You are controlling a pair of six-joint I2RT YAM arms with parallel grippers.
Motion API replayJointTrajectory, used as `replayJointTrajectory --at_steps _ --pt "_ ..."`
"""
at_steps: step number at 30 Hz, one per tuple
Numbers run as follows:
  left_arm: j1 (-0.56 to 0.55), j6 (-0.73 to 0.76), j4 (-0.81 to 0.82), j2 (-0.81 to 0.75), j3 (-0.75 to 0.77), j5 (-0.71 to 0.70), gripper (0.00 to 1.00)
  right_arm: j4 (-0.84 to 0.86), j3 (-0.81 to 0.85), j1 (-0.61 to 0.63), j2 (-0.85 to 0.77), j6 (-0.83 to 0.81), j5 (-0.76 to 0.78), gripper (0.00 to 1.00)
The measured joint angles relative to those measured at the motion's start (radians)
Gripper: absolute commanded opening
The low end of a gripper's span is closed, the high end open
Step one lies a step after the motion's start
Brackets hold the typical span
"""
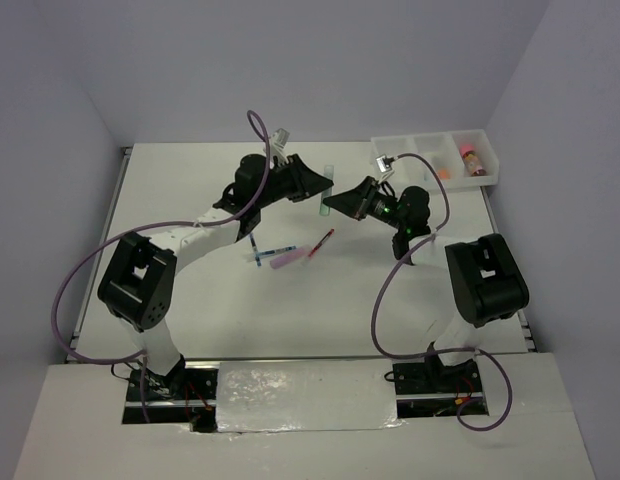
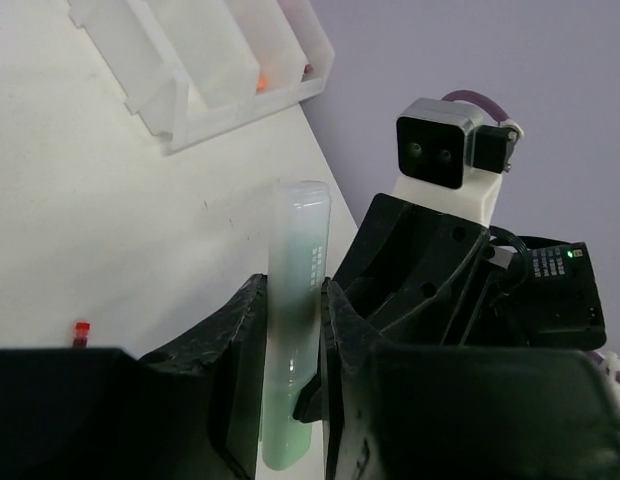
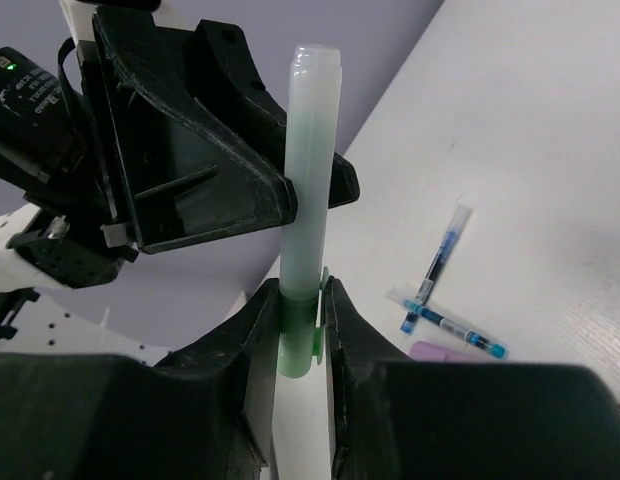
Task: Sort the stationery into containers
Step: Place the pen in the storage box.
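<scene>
**Both grippers clamped on green highlighter**

Tray [image 1: 493, 166] sits at 2 o'clock on the table [image 1: 190, 190], well apart from both grippers. Left gripper [image 1: 318, 183] [image 2: 295, 300] pinches the green highlighter [image 1: 326, 192] [image 2: 301, 235] [image 3: 312, 150] mid-body. Right gripper [image 1: 339, 207] [image 3: 302, 312] is pressed tight on its darker green end. The green highlighter is off the table, held between the two near centre. Blue pens [image 1: 262, 250] [image 3: 437, 262], purple highlighter [image 1: 286, 260] and red pen [image 1: 321, 243] lie on the table at 7 o'clock from it.
</scene>
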Motion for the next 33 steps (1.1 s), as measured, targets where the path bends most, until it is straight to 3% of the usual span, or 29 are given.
replayJointTrajectory --at_steps 1,2,3,7,10,14,21,28,30,32,33 --pt "-0.002 0.001 -0.006 0.000 0.004 0.000 0.42 0.022 0.000 -0.008 0.010 0.016 -0.016 0.03" --pt "-0.004 0.004 -0.014 0.000 0.011 -0.002 0.84 0.035 0.000 -0.017 0.014 0.029 -0.029 0.02" --pt "-0.007 0.008 -0.030 0.002 0.023 -0.002 0.99 0.039 0.000 -0.026 0.014 0.032 -0.039 0.02" --pt "-0.021 0.038 -0.181 0.002 0.141 -0.096 0.99 -0.057 0.002 -0.088 -0.005 -0.042 -0.052 0.01" --pt "-0.024 0.083 -0.416 0.002 0.308 -0.285 0.99 -0.394 0.092 -0.153 -0.040 -0.229 0.054 0.01" --pt "0.006 0.126 -0.632 -0.006 0.428 -0.486 0.99 -0.834 0.369 -0.212 -0.017 -0.505 0.268 0.05" --pt "-0.018 0.229 -0.863 -0.057 0.309 -0.595 0.99 -1.250 0.932 -0.349 0.281 -0.768 0.494 0.10" --pt "-0.112 0.344 -1.004 -0.097 0.159 -0.591 0.99 -1.587 1.464 -0.451 0.659 -0.910 0.572 0.15" --pt "-0.111 0.372 -1.033 -0.125 0.138 -0.598 0.99 -1.632 1.527 -0.464 0.710 -0.940 0.578 0.23" --pt "-0.111 0.384 -1.041 -0.160 0.122 -0.604 0.99 -1.660 1.528 -0.470 0.716 -0.955 0.578 0.38" --pt "-0.111 0.397 -1.042 -0.179 0.117 -0.605 0.99 -1.672 1.528 -0.471 0.716 -0.961 0.579 0.53"
